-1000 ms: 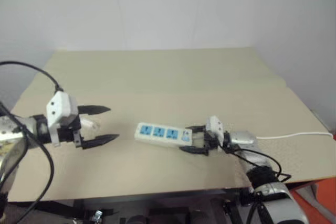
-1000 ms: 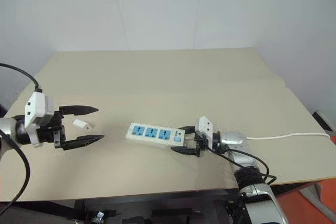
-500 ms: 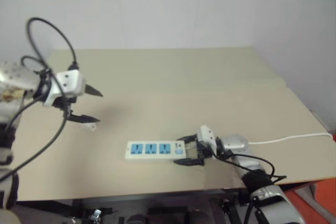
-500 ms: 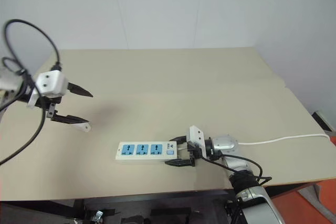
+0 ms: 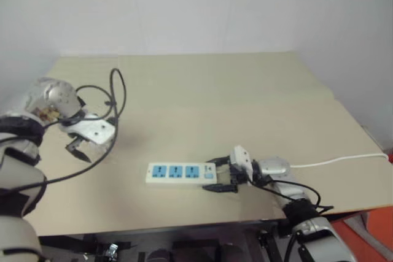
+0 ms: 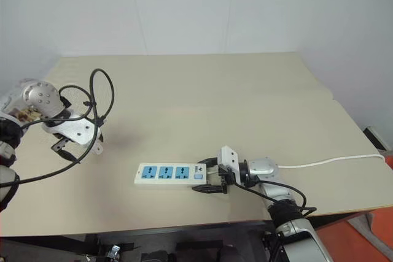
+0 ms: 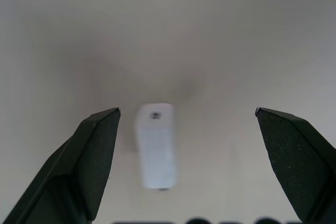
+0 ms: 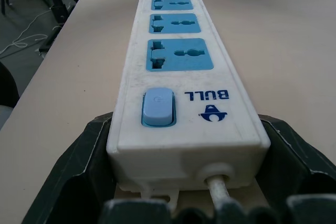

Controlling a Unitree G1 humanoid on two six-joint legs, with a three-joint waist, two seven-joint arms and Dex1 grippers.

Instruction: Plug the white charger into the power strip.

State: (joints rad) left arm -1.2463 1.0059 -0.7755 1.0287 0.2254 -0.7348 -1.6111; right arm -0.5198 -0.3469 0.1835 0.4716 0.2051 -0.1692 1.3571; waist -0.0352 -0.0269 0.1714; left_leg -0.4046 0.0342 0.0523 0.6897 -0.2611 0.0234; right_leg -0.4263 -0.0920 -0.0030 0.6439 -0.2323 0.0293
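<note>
Left gripper wide open over charger on table; right gripper clamps strip at switch end.

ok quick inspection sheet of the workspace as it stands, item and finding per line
surface: beige table, mostly bare
job's things: power strip lies flat near the front edge, all three blue sockets free; white charger lies on the table, not plugged in
clutter: nothing seen
grippers: left gripper open, pointing down over the charger, one finger either side, not touching it; right gripper shut on the strip's switch end
cables: strip's thin white cord runs off to the right; black cable loops over the left arm
surroundings: plain white wall behind the table
</note>
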